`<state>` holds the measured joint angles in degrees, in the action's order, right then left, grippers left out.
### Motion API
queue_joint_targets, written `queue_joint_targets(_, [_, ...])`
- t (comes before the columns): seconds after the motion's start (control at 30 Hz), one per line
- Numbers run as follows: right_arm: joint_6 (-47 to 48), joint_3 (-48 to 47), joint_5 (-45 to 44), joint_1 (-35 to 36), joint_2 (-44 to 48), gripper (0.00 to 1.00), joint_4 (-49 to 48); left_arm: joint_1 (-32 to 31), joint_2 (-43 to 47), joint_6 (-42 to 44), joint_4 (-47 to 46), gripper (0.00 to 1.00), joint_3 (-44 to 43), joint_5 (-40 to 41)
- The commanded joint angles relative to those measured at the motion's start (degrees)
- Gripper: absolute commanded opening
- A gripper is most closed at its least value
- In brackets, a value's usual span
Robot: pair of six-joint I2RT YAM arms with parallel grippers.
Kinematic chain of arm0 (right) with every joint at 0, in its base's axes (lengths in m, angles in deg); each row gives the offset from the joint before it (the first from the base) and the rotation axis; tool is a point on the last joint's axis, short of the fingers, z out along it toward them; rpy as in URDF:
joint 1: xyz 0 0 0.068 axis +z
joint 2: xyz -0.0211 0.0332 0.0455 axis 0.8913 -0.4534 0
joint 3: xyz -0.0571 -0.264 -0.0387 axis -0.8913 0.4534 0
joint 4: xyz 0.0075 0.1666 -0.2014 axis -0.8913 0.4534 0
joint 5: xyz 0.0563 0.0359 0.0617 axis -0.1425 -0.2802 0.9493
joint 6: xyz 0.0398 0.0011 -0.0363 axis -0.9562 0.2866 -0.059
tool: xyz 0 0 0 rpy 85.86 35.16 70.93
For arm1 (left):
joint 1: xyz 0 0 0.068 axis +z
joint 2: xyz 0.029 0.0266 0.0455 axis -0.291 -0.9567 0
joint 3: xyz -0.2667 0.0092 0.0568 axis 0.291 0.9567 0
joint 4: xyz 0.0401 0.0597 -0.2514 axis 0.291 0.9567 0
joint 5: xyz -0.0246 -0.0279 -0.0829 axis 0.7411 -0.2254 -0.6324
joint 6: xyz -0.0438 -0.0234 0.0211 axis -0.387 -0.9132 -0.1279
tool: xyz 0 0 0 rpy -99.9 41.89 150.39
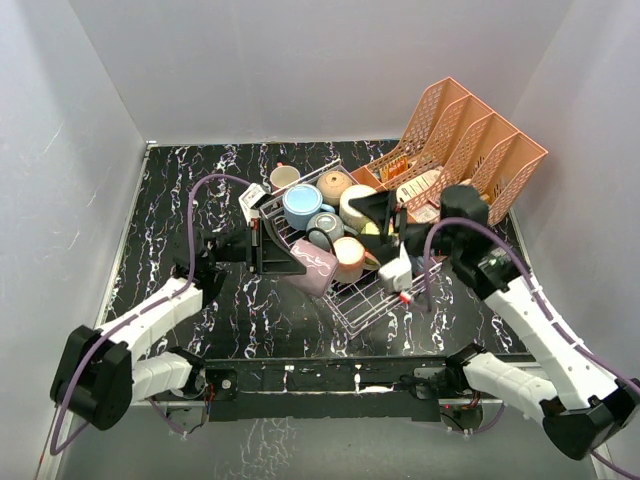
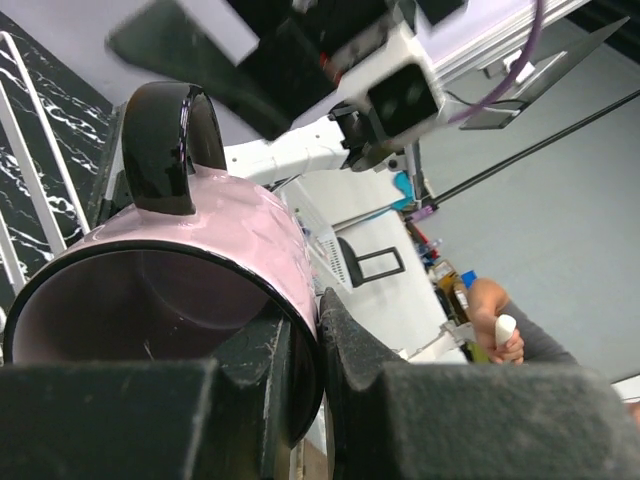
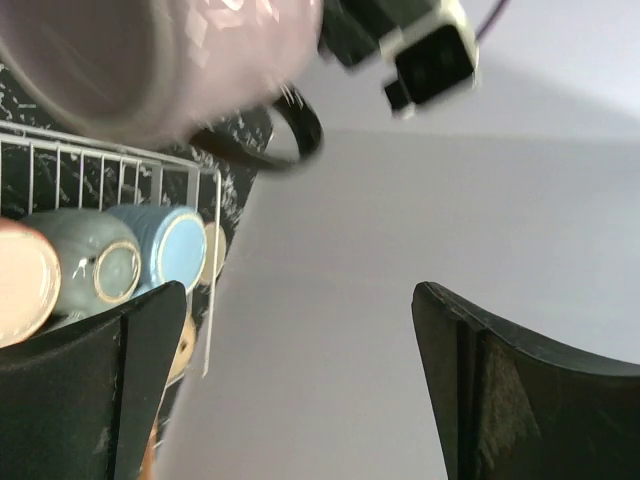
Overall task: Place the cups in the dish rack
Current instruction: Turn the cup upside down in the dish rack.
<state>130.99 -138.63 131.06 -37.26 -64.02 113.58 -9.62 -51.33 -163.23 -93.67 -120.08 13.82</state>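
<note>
The wire dish rack (image 1: pixel 385 300) stands mid-table and holds several cups: light blue (image 1: pixel 302 206), tan (image 1: pixel 334 185), cream (image 1: pixel 357 203), grey-blue (image 1: pixel 323 227) and peach (image 1: pixel 351 258). My left gripper (image 1: pixel 287 258) is shut on the rim of a pink mug (image 1: pixel 316 267) with a black handle and holds it tilted over the rack's near-left edge. In the left wrist view the fingers (image 2: pixel 350 350) pinch the mug's wall (image 2: pixel 240 230). My right gripper (image 1: pixel 376 214) is open and empty above the rack. Its wrist view shows the pink mug (image 3: pixel 170 50) and the racked cups (image 3: pixel 165 250).
One cream cup (image 1: pixel 284 177) stands on the table just behind the rack's far-left corner. A salmon-pink lattice file organiser (image 1: pixel 462 142) lies at the back right, close to the right arm. White walls close in the table on three sides.
</note>
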Motion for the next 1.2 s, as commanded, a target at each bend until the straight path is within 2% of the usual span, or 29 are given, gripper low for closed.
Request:
queue_joint_targets(0.0, [15.03,8.63,-6.07,7.61,3.92,1.00,-16.98,0.52,-3.56,-14.61,-23.69,0.00,0.61,2.76])
queue_joint_targets(0.17, [21.58,13.44,-9.85,12.99,4.46,0.99,-24.59,0.54,-7.28,-21.93,-32.57,0.00,1.65,2.00])
queue_joint_targets(0.33, [31.36,15.82,-7.52,14.04,3.92,0.98,-24.17,0.53,-7.88,-23.95,-33.20,0.00,2.85,-0.57])
queue_joint_targets(0.47, [35.34,17.10,-6.60,14.75,3.19,0.93,-22.96,0.53,-7.90,-24.56,-33.60,0.00,3.34,-1.54])
queue_joint_targets(0.57, [37.24,17.92,-6.46,15.48,2.74,0.87,-22.69,0.53,-8.12,-25.02,-34.32,0.00,3.53,-1.43])
queue_joint_targets(0.93, [38.92,18.59,-6.91,19.35,0.12,0.76,-23.90,-0.19,-11.45,-28.13,-39.16,0.00,2.74,-1.35])
queue_joint_targets(1.17, [38.99,18.86,-7.09,20.24,-0.86,0.60,-23.61,-1.59,-12.97,-28.46,-39.48,0.00,1.58,-2.47])
